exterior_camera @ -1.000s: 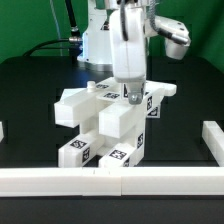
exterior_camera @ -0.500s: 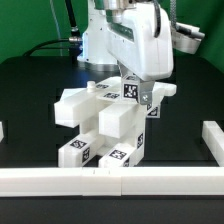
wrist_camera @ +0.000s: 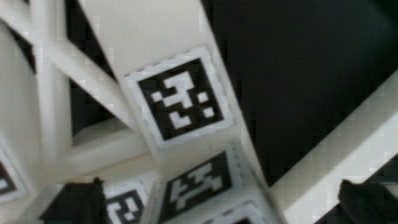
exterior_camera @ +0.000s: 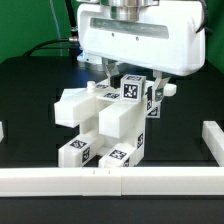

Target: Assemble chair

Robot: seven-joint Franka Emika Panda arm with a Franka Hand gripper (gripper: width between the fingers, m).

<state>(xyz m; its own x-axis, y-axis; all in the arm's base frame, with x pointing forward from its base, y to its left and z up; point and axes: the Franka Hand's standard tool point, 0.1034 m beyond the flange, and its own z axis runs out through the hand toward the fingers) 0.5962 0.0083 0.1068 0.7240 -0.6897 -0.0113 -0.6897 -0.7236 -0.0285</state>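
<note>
The partly built white chair (exterior_camera: 105, 125) stands mid-table, made of chunky blocks with black-and-white tags on its front feet. Its upper tagged frame piece (exterior_camera: 133, 88) rises at the back. My gripper (exterior_camera: 133, 80) hangs right over that piece, hand broadside to the exterior view, with one finger on each side. In the wrist view the tagged frame bar (wrist_camera: 178, 95) runs down the middle of the picture. The gripper (wrist_camera: 217, 200) is open, and its two dark fingertips (wrist_camera: 71, 203) stand far apart at the picture's edges, astride the bar. I see no grip on it.
A long white border rail (exterior_camera: 110, 182) runs along the table's front, with a side rail (exterior_camera: 212, 140) at the exterior view's right and a stub at its left. The robot's white base (exterior_camera: 92, 45) stands behind the chair on the black table.
The hand has turned about a quarter turn over the chair's upper piece, from narrow side to broad side facing the camera. The chair has not moved.
</note>
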